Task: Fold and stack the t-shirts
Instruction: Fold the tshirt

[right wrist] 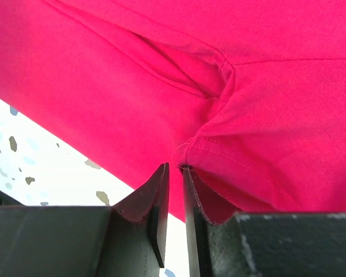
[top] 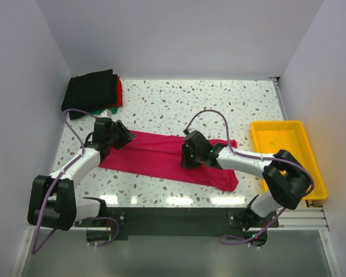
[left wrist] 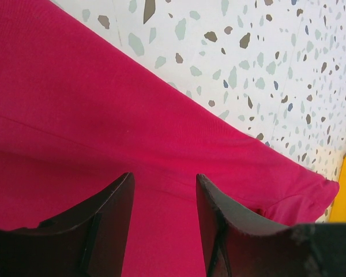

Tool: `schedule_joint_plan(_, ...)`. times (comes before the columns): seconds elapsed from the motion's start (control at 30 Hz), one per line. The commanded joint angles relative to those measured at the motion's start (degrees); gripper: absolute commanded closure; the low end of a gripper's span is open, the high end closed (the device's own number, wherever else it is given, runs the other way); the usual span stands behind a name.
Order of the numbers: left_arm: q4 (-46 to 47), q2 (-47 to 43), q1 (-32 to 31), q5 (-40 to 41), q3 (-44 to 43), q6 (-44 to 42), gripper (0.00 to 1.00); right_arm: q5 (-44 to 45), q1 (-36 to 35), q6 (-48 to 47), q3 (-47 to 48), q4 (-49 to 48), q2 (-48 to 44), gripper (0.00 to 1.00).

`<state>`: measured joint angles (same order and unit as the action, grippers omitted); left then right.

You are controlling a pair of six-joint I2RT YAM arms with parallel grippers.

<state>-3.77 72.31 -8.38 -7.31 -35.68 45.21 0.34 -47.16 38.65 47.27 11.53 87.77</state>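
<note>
spread t-shirt (top: 161,154): table (top: 219,98) centre | folded stack (top: 92,92): far left | tray (top: 288,156): right of t-shirt

left arm (top: 83,161) and right arm (top: 248,160) are showing white links between black joints. a purple cable (top: 210,112) is looping along each. fingers (left wrist: 104,225) are looking matte black and wedge-shaped.

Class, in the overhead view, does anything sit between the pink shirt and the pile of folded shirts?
No object does. Bare table lies between the pink shirt and the pile; only the left gripper, at the shirt's left end, is close by.
</note>
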Motion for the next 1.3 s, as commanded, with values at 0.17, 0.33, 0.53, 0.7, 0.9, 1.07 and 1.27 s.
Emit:
schedule_joint_plan(0.17, 2.89, -0.77, -0.41, -0.86, 0.17, -1.09, 0.49, 2.89, -0.48, -0.51, 3.62, 4.98, -9.96, 0.78)
schedule_joint_plan(0.33, 4.74, -0.68, -0.58, -1.04, 0.17, -1.0, 0.49, 13.81, 1.62, 0.72, 4.76, 16.06, -13.15, 0.79)
schedule_joint_plan(0.53, 5.0, -0.68, -0.76, -1.3, 0.17, -0.91, 0.49, 11.88, 8.48, 0.37, 2.74, 16.42, -10.43, 0.8)
schedule_joint_plan(0.7, 4.65, -0.94, -0.93, -1.39, 0.0, -1.26, 0.49, 12.32, 8.66, 0.63, 1.52, 14.5, -6.82, 0.82)
schedule_joint_plan(0.9, 4.65, -1.03, -0.85, -1.65, 0.17, -1.18, 0.49, 10.47, 3.41, 2.21, 0.55, 13.26, -5.94, 0.84)
schedule_joint_plan(1.07, 5.0, -1.03, -0.93, -1.83, 0.17, -0.92, 0.49, 8.01, 0.14, 4.41, -1.29, 10.89, -4.71, 0.84)
schedule_joint_plan(1.27, 5.44, -0.25, -1.2, -1.92, 0.61, -1.0, 0.49, 8.19, -1.27, 5.11, -1.3, 10.53, -3.39, 0.85)
